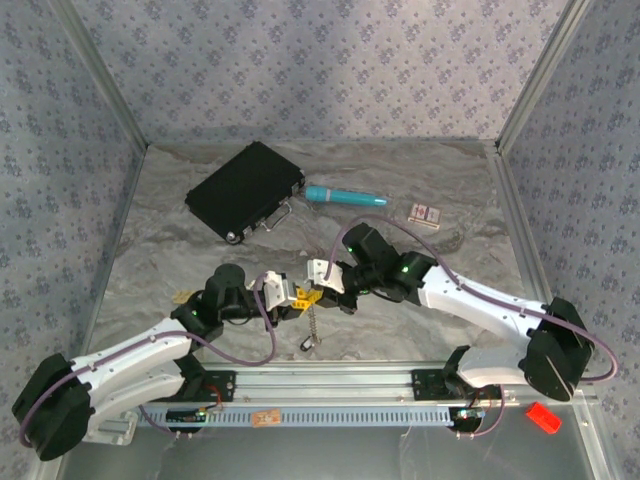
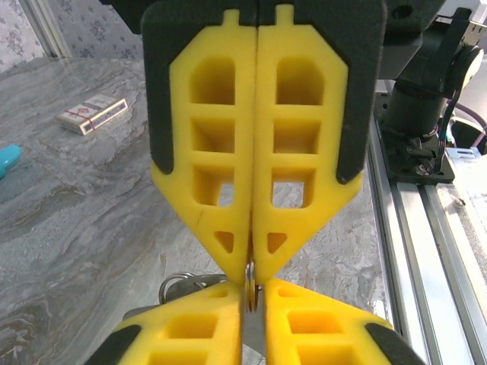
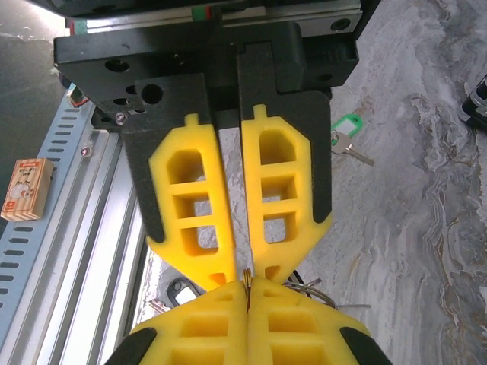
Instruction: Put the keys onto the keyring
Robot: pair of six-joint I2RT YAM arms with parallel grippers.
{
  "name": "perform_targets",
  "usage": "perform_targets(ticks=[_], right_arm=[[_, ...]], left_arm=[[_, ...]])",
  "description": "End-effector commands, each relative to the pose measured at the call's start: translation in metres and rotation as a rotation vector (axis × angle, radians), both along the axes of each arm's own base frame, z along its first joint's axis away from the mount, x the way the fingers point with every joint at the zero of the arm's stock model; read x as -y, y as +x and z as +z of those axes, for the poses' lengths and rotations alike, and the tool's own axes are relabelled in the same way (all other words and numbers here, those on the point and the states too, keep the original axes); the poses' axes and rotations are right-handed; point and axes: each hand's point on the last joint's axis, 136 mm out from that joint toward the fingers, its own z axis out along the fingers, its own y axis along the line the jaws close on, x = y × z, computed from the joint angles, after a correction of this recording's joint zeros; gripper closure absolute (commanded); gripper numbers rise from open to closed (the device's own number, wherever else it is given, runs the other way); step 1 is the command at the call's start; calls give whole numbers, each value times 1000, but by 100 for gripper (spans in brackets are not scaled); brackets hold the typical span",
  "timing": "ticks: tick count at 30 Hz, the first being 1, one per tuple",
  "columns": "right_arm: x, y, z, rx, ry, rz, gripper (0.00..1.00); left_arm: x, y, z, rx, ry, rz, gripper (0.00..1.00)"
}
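Centrally, over the near part of the surface (image 1: 160, 260), the two pincers are set tip to tip. The right pincer (image 2: 252, 272) is pressed together on a thin brassy edge, taken to be the brassy key (image 2: 249, 293) seen edge-on; most of it is hidden by yellow fingers. A narrow slit is seen between the fingers of the left pincer (image 3: 248, 268), whose tips are at the same edge. Whether it is gripped there cannot be told. The keyring (image 2: 181, 286) is glimpsed just beside the tips, largely covered. Its chain (image 1: 312, 322) is hung down toward the dark-headed key (image 3: 183, 290). The green-headed key (image 3: 346, 125) is laid well apart on the surface, partly cut off by a black finger mount.
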Motion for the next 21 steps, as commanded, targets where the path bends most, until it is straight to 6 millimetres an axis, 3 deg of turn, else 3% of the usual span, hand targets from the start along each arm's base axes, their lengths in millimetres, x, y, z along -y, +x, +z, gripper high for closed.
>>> perform_targets(ticks=[1,5,6,8,12,15,18,21], right_arm=[[-9,0,15,32,32,29,100],[-9,0,14,25,31,22,100],[-8,0,14,22,31,18,96],[-4,3,17,22,47,-11,72],[16,13,30,34,123,-104,59],[29,11,22,85,130,-127,57],[30,1,-1,212,77,-76,59],[23,1,2,220,100,-80,63]], left_arm=[[6,-5,18,46,-47,-46,91],[5,-4,19,54,-47,-44,100],[5,-4,19,60,-47,-40,100],[4,-3,19,70,-42,-31,100],[1,0,18,101,-32,-9,100],[0,4,17,146,-22,9,100],[-1,4,18,218,-20,10,100],[-2,3,18,263,-9,4,100]])
